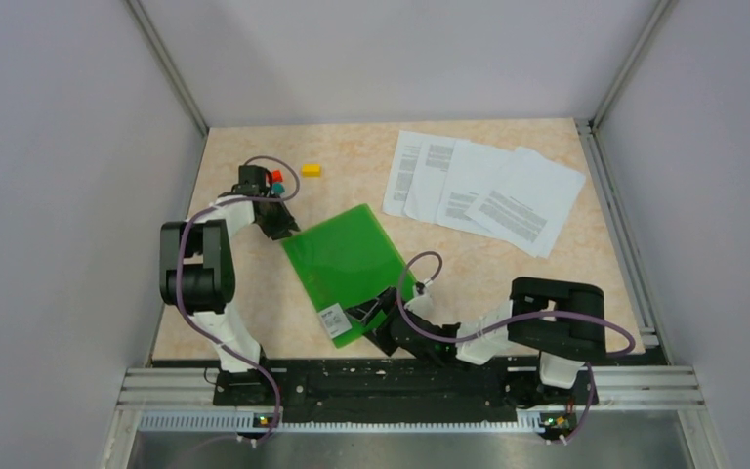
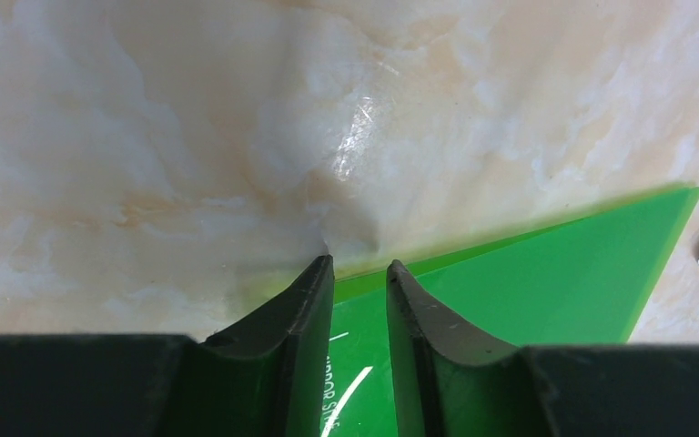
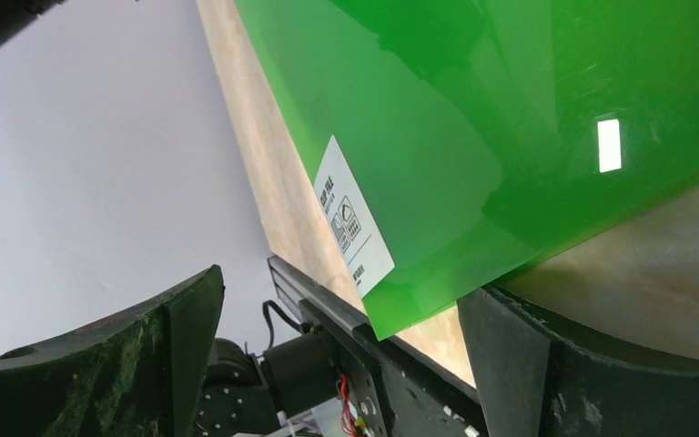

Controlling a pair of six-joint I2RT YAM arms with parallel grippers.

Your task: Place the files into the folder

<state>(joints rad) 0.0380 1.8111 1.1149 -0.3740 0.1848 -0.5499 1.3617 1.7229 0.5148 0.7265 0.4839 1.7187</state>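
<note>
The green folder (image 1: 347, 259) lies shut on the table's middle, its white label (image 1: 333, 320) at the near corner. The files (image 1: 483, 186), several white printed sheets, lie fanned out at the far right, away from both grippers. My left gripper (image 1: 279, 225) is at the folder's far left corner. In the left wrist view its fingertips (image 2: 360, 266) stand a narrow gap apart over the folder's edge (image 2: 528, 273), with nothing between them. My right gripper (image 1: 379, 315) is at the folder's near edge. Its jaws (image 3: 341, 287) are wide open around the labelled corner (image 3: 437, 164).
A yellow block (image 1: 311, 170), a red block (image 1: 276, 176) and a teal block (image 1: 277, 188) sit at the far left beside my left wrist. Grey walls close in three sides. The metal base rail (image 1: 400, 376) runs along the near edge.
</note>
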